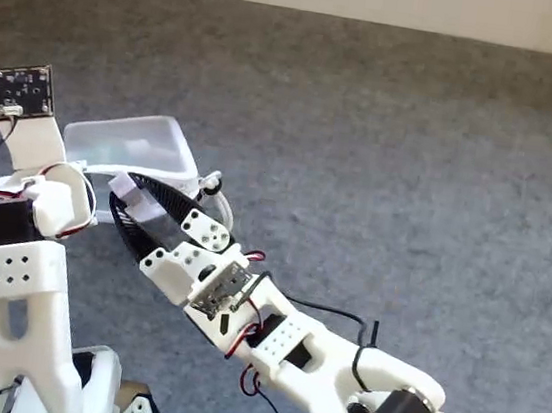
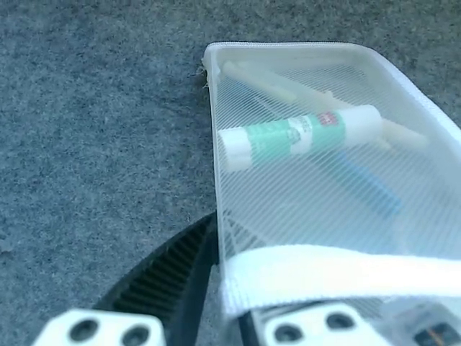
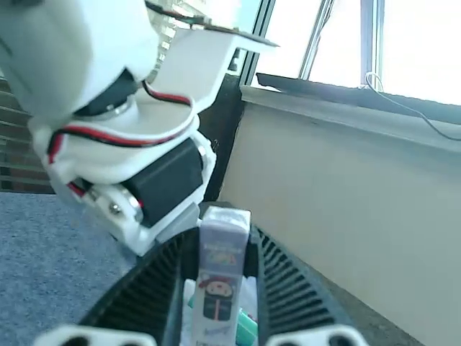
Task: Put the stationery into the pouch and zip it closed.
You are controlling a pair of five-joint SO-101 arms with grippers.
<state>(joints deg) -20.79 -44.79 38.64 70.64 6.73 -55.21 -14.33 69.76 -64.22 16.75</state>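
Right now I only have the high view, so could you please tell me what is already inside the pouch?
Observer: The left wrist view looks through the wall of the pouch: a glue stick, a white pen and a blue pen lie inside.
Operator: Thank you. What is the right gripper holding beside it?
Observer: In the right wrist view it is shut on a small white block in a printed sleeve, probably an eraser, which stands upright between the fingers.
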